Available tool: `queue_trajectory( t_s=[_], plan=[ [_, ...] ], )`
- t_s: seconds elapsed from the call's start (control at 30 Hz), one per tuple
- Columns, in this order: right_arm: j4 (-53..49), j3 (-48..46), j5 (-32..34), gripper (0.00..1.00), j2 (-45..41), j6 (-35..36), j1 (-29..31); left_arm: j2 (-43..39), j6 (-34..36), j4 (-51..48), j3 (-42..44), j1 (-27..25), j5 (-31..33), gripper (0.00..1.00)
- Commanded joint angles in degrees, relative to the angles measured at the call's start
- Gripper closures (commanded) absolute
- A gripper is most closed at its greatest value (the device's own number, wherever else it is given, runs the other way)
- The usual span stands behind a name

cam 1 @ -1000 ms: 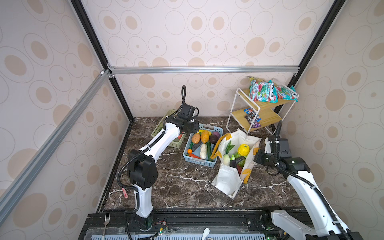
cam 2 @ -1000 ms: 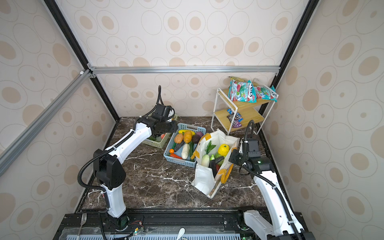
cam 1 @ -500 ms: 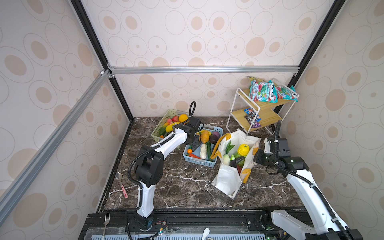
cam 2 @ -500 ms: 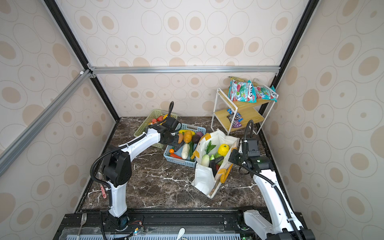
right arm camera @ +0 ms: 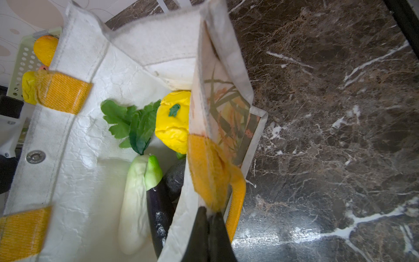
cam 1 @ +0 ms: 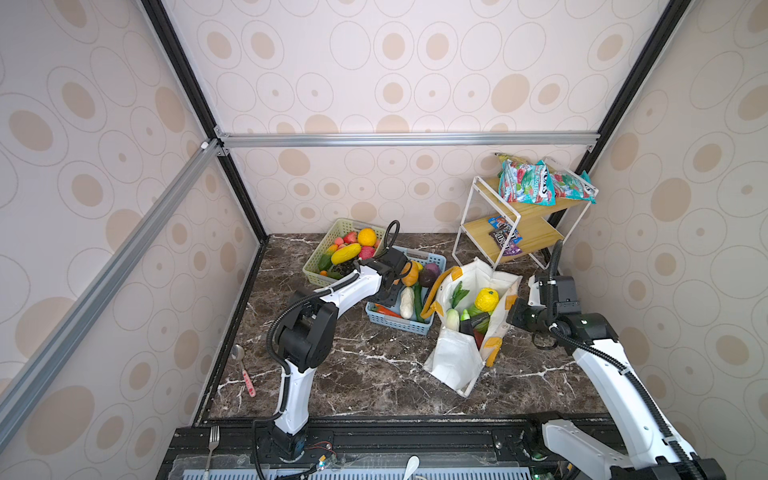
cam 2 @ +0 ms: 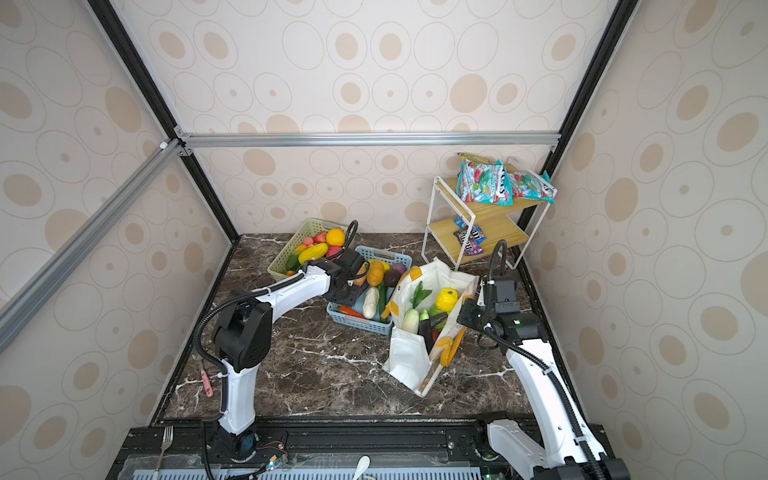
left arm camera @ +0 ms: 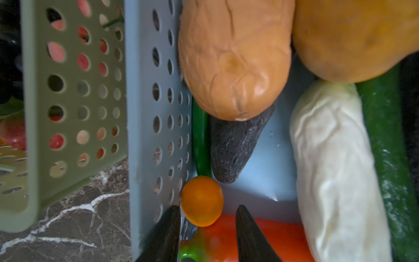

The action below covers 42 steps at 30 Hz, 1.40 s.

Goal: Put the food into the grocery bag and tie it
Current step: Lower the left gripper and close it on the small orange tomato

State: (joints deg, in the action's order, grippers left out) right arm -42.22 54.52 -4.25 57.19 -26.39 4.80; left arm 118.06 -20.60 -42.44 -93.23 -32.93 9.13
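The white grocery bag (cam 1: 453, 357) (cam 2: 405, 357) stands open right of centre in both top views. Inside it lie a yellow knobbly fruit (right arm camera: 173, 127), a leafy white radish (right arm camera: 133, 204) and a dark eggplant (right arm camera: 158, 204). My right gripper (right arm camera: 209, 211) (cam 1: 515, 316) is shut on the bag's rim, by a yellow-orange handle. My left gripper (left arm camera: 208, 207) (cam 1: 388, 291) is open, low inside the light blue basket (left arm camera: 140, 113). A small orange fruit (left arm camera: 201, 200) sits just past its tips, above a red pepper (left arm camera: 272, 238). More food fills that basket: an orange tuber (left arm camera: 233, 56) and a white radish (left arm camera: 335, 170).
A pale green basket (cam 1: 320, 262) of fruit stands behind and left of the blue basket (cam 1: 399, 326), touching it. A white wire rack (cam 1: 523, 224) with snack packets (cam 1: 525, 183) fills the back right corner. A spoon (cam 1: 245, 374) lies at the table's left edge.
My left arm swung from over the green basket down into the blue basket, and its jaws have spread apart. The right gripper kept its hold on the bag rim.
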Motion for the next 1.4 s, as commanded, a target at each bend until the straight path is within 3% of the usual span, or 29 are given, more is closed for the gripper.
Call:
queue_trajectory(
  t_s=[0.0, 0.2, 0.57, 1.37],
  plan=[
    [-2.08, -0.62, -0.49, 1.0, -0.32, -0.33, -0.23, 1.54, -1.2, 0.1, 0.16, -0.53, 3.26, 0.57],
    [-2.17, -0.66, -0.52, 1.0, -0.32, -0.33, -0.23, 3.05, -2.61, 0.51, 0.1, -0.57, 6.0, 0.58],
    [-2.17, -1.08, -0.23, 1.0, -0.5, -0.33, -0.23, 2.8, -3.29, 1.84, 0.67, -0.56, 7.28, 0.71],
    [-1.94, -2.58, -0.06, 1.0, -1.55, -0.24, -0.23, -0.78, -2.97, -1.85, -5.68, -0.57, 5.3, 0.72]
  ],
)
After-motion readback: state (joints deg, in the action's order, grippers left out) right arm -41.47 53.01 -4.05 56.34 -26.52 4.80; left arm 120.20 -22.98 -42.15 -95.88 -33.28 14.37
